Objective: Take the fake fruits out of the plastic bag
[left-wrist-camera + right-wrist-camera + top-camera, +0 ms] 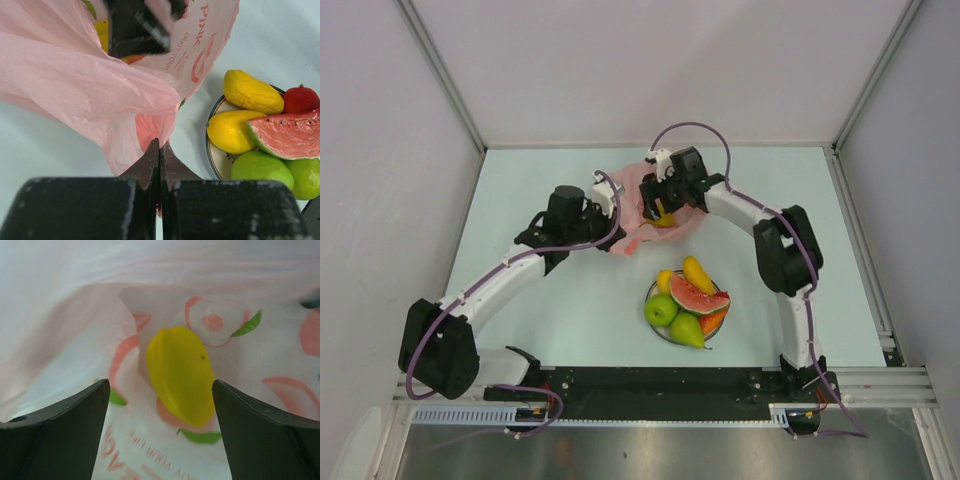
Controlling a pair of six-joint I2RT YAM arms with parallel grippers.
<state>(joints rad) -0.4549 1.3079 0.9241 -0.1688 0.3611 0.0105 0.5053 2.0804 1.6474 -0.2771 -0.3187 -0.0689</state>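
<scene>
The pink plastic bag lies at the back middle of the table. My left gripper is shut on a fold of its near edge. My right gripper is open inside the bag's mouth. A yellow fruit lies on the bag's inner wall between and just past its fingers, untouched. It also shows in the top view. Other fruits sit on the plate: green apple, green pear, watermelon slice, yellow mangoes. The grape bunch is out of view.
The round white plate with the fruits stands in front of the bag, near the table's middle. White walls close the table at the back and both sides. The right arm's elbow stands right of the plate.
</scene>
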